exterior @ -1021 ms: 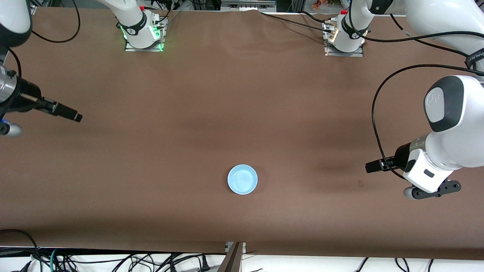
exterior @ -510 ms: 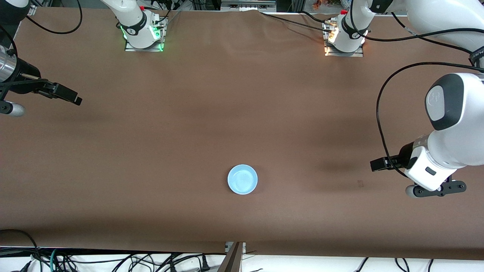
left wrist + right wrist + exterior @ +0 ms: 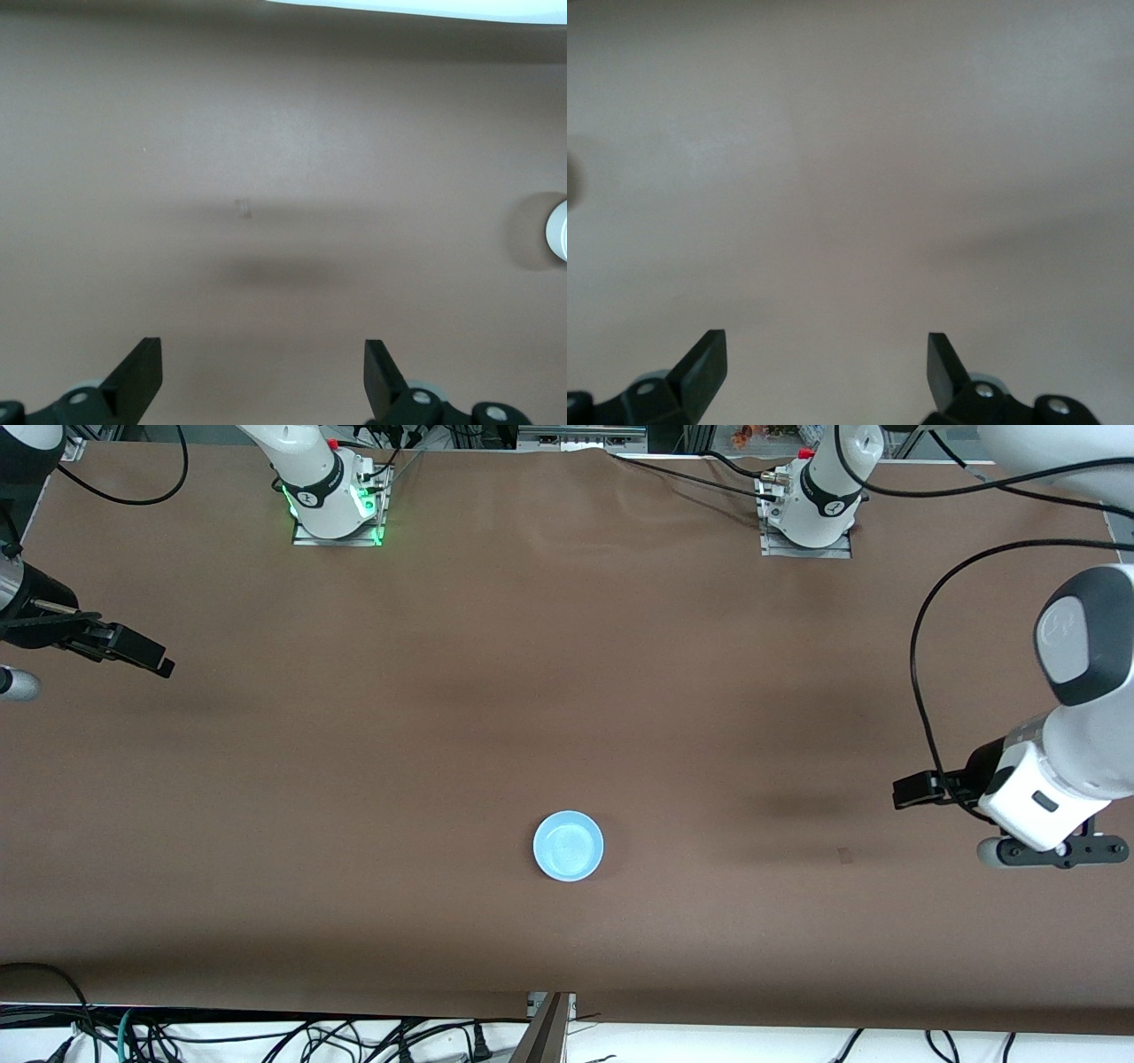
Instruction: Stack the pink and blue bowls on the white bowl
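- Blue bowl (image 3: 568,846) sits upright on the brown table (image 3: 567,691), about midway between the two ends and toward the edge nearest the front camera; only this top bowl shows from above, so I cannot tell what lies under it.
- Nothing touches the blue bowl; both my grippers are well apart from it.
- My left gripper (image 3: 262,376) hangs over the table near the left arm's end, its jaws spread wide and empty, with bare brown cloth between the fingers (image 3: 142,372).
- In my left wrist view a pale rim of a bowl shows at the frame's border, too little of it to say more.
- My right gripper (image 3: 825,367) hangs over the edge of the table at the right arm's end, jaws also wide apart and holding nothing.
- In the front view my right gripper shows as a dark tip pointing over the cloth.
- Black cables (image 3: 921,655) loop from my left arm above the table.
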You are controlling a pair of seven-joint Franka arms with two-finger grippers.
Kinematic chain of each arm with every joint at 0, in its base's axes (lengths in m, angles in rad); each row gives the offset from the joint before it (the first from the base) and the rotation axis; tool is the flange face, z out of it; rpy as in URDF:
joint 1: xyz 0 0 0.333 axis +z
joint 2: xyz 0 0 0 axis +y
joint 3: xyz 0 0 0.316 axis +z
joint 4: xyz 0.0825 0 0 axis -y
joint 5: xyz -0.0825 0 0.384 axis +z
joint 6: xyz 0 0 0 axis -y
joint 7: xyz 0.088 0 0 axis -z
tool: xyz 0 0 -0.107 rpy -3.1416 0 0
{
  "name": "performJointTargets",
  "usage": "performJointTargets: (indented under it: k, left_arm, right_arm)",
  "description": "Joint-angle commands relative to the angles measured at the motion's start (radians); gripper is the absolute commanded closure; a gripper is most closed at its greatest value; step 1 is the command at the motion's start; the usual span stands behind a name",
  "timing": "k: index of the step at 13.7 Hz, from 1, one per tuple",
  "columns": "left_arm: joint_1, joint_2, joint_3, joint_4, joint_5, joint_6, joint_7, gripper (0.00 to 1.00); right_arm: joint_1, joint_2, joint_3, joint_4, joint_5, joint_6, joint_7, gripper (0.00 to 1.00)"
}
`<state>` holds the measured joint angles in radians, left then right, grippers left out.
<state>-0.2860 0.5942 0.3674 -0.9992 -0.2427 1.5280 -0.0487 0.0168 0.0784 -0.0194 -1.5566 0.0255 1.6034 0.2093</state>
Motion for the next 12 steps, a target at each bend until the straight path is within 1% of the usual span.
performJointTargets:
  k: [1,2,3,8,10,11,12]
  left_arm:
    - [-0.007,-0.123,-0.007,-0.148,0.023,0.011,0.044,0.0]
    - [-0.005,-0.151,-0.007,-0.185,0.023,0.011,0.085,0.0]
    - [-0.004,-0.19,-0.005,-0.235,0.023,0.015,0.146,0.0]
    - [-0.013,-0.336,-0.008,-0.435,0.034,0.079,0.173,0.0]
    - [-0.016,-0.359,-0.013,-0.467,0.034,0.087,0.173,0.0]
    - [-0.021,-0.369,-0.018,-0.482,0.034,0.089,0.173,0.0]
    - [-0.03,-0.379,-0.025,-0.492,0.036,0.093,0.173,0.0]
  right_arm:
    - [-0.005,0.023,0.025,0.043,-0.082,-0.013,-0.126,0.0]
    - [0.002,0.023,0.026,0.043,-0.084,-0.011,-0.169,0.0]
    - [0.005,0.023,0.026,0.044,-0.082,-0.01,-0.162,0.0]
    - [0.034,0.021,0.027,0.047,-0.079,-0.014,-0.166,0.0]
    - [0.044,0.021,0.029,0.047,-0.061,-0.031,-0.163,0.0]
    - [0.046,0.018,0.029,0.047,-0.026,-0.036,-0.122,0.0]
    - [0.045,0.018,0.027,0.047,-0.009,-0.037,-0.076,0.0]
